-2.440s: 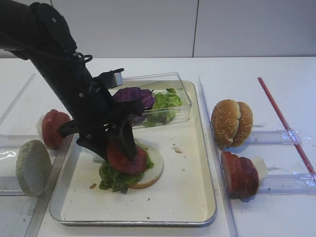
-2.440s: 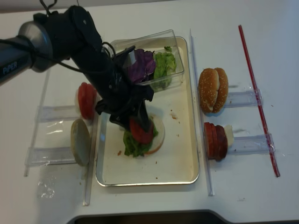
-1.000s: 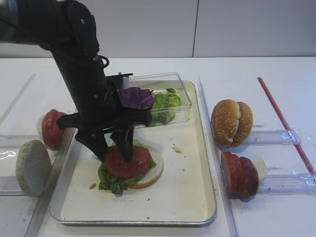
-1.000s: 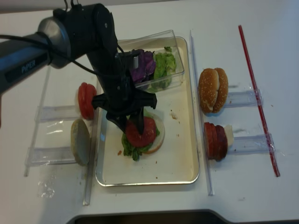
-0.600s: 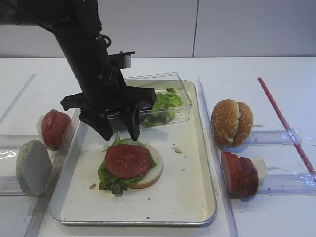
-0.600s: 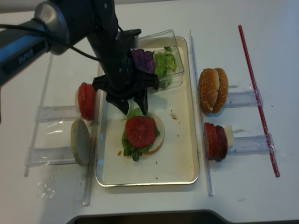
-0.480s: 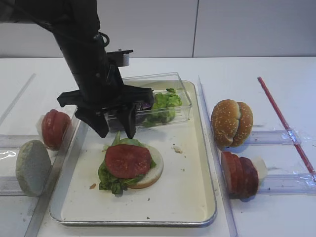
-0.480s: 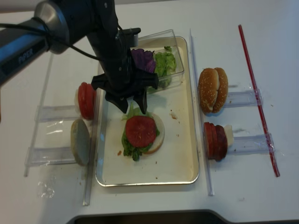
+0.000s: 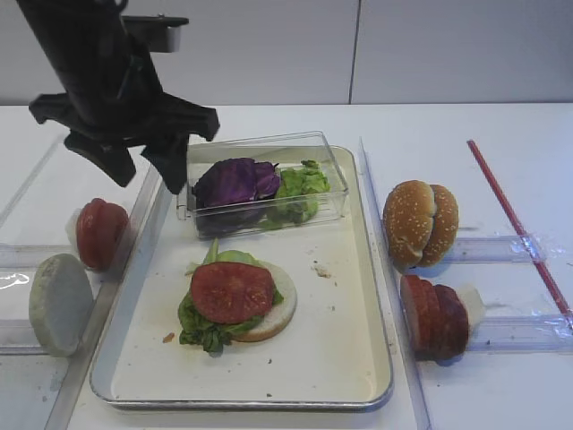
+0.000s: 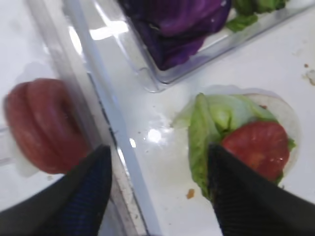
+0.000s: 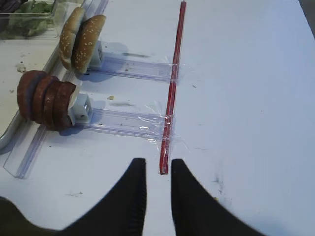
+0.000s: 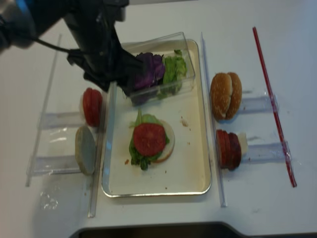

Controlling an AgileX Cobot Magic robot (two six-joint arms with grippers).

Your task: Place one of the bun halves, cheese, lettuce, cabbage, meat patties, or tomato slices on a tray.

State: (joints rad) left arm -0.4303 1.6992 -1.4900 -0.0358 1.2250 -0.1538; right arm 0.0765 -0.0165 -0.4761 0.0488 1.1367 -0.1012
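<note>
Mottled red tomato slice, green lettuce, purple cabbage.

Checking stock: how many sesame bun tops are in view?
2: both bun tops stand on edge together in the holder right of the tray. None seems hidden.

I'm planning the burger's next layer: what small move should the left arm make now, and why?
Probably keep drawing the open left gripper back to the left, away from the tray. The tomato slice already lies on lettuce and a bun half in the tray, and the fingers hold nothing.
</note>
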